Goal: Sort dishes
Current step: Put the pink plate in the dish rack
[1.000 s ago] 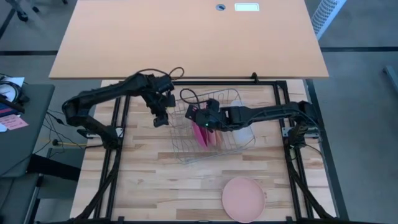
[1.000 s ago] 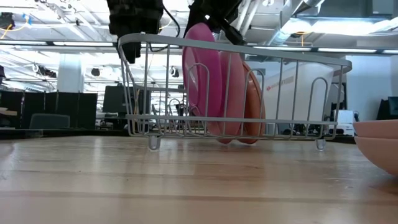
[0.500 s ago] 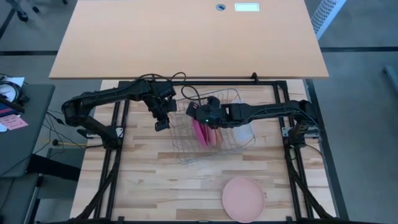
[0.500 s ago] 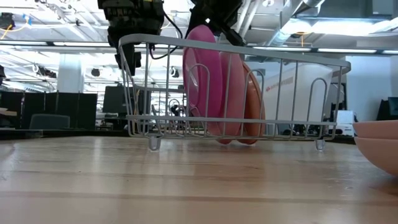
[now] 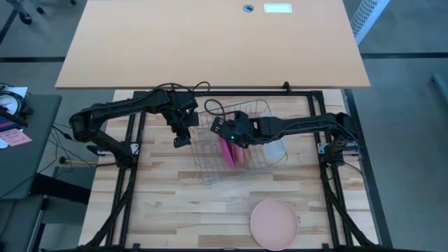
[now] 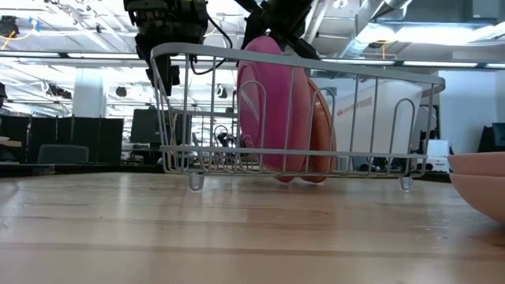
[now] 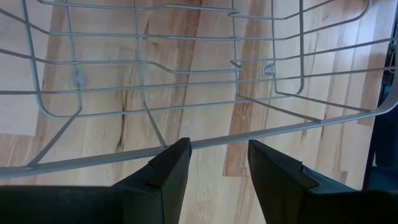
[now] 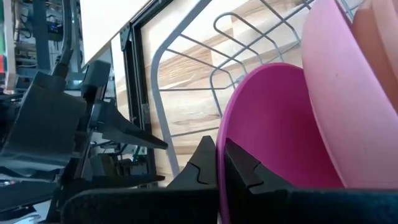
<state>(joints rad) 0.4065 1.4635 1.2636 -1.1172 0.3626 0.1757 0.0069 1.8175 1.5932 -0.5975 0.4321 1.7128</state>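
High view: the right claw (image 5: 225, 133) pinches the magenta plate (image 5: 227, 150) standing in the wire rack (image 5: 210, 171); a salmon plate (image 5: 274, 222) lies on the table (image 5: 175, 210) — well apart.

Left wrist view: the left claw (image 7: 214, 163) straddles the rack's rim, fingers parted, gripping nothing.

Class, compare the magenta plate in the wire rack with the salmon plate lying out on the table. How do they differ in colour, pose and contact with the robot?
The magenta plate stands on edge in the wire rack; the salmon plate lies flat on the table.
The magenta plate's top rim is pinched by the right pincer; nothing touches the salmon plate.
Bright magenta against pale salmon.
Both are round plates.
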